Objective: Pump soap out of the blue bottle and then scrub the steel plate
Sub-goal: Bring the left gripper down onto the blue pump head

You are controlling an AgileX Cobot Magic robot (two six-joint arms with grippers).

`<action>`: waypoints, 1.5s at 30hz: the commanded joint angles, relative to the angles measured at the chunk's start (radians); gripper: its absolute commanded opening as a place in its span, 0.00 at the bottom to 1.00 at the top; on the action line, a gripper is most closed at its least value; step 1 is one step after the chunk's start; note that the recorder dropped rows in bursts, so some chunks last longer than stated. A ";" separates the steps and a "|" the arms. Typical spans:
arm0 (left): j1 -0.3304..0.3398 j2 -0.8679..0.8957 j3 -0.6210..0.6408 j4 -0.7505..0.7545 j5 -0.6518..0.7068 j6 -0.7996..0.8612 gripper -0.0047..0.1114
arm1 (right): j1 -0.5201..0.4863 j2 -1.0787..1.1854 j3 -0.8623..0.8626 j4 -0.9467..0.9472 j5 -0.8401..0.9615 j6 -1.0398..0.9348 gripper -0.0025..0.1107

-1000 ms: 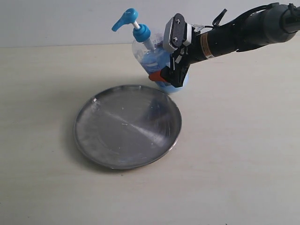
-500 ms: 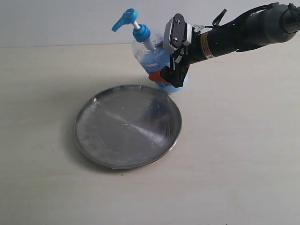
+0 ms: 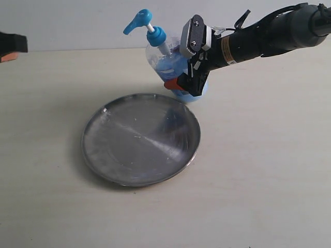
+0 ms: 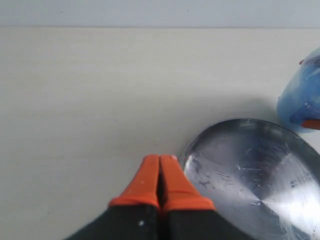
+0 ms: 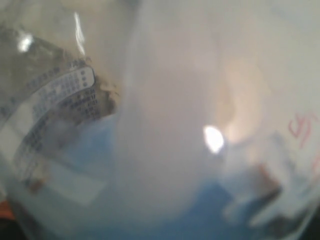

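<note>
The blue bottle [image 3: 166,63] leans left behind the steel plate [image 3: 140,138], its pump head [image 3: 138,20] pointing over the plate's far side. My right gripper [image 3: 185,85] is shut on the bottle's lower body. The right wrist view is filled by the bottle's clear wall [image 5: 165,125] and its printed label [image 5: 55,110], which hide the fingers. My left gripper [image 4: 160,160] is shut and empty, held high, well left of the plate; in the exterior view only its tip [image 3: 11,45] shows at the left edge. I see no distinct soap on the plate.
The pale wooden tabletop [image 3: 258,170] stretches around the plate, with a light wall behind it. The right arm [image 3: 269,36] reaches in from the upper right.
The left gripper's tip has come into the exterior view at the left edge. The bottle, the plate and the right gripper have not moved.
</note>
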 commanded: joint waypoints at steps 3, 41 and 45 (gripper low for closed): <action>-0.019 0.228 -0.268 -0.273 0.129 0.255 0.04 | -0.001 -0.005 -0.013 0.027 -0.019 -0.007 0.02; -0.019 0.746 -0.896 -0.796 0.643 0.590 0.04 | -0.001 -0.005 -0.013 0.027 0.008 -0.009 0.02; -0.019 0.744 -0.896 -0.796 0.667 0.607 0.04 | -0.001 -0.005 -0.013 0.027 0.008 -0.005 0.02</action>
